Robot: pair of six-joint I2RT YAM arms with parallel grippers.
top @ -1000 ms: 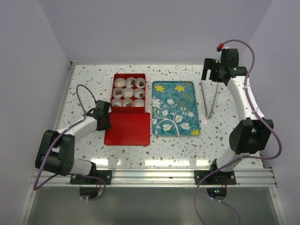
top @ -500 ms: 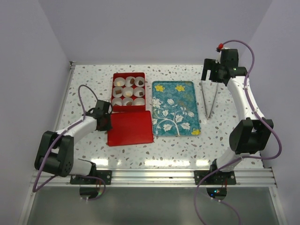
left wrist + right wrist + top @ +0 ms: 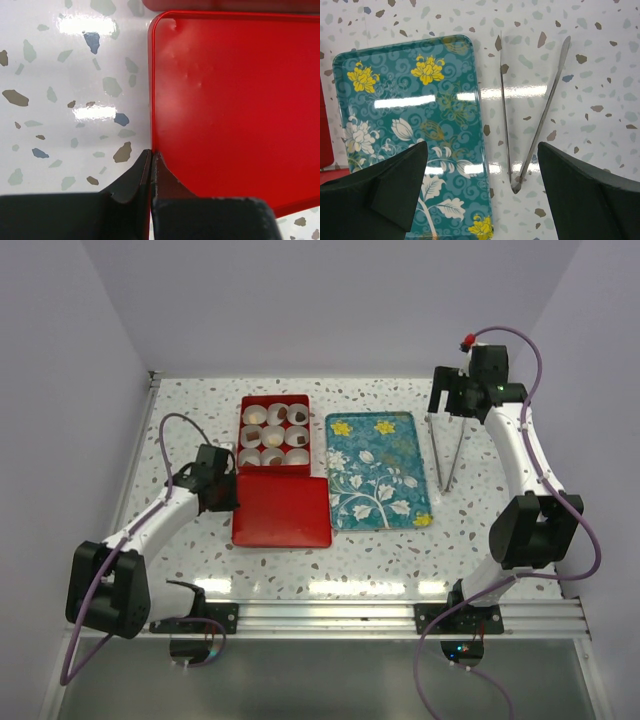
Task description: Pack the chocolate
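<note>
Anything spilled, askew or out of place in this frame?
Nothing spilled: the chocolate sits in the paper cups of the red box. Only the red lid, pinched at its left edge by the left gripper, lies slightly askew before it.

Plain pale lilac walls [image 3: 300, 300] close the left, far and right sides of a white speckled table [image 3: 390, 555] with bright light reflections.

Glossy red lid [image 3: 235, 100] (metal tongs [image 3: 515, 184])

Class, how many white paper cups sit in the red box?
9 paper cups, in three rows of three filling the red box; none appears hidden.
</note>
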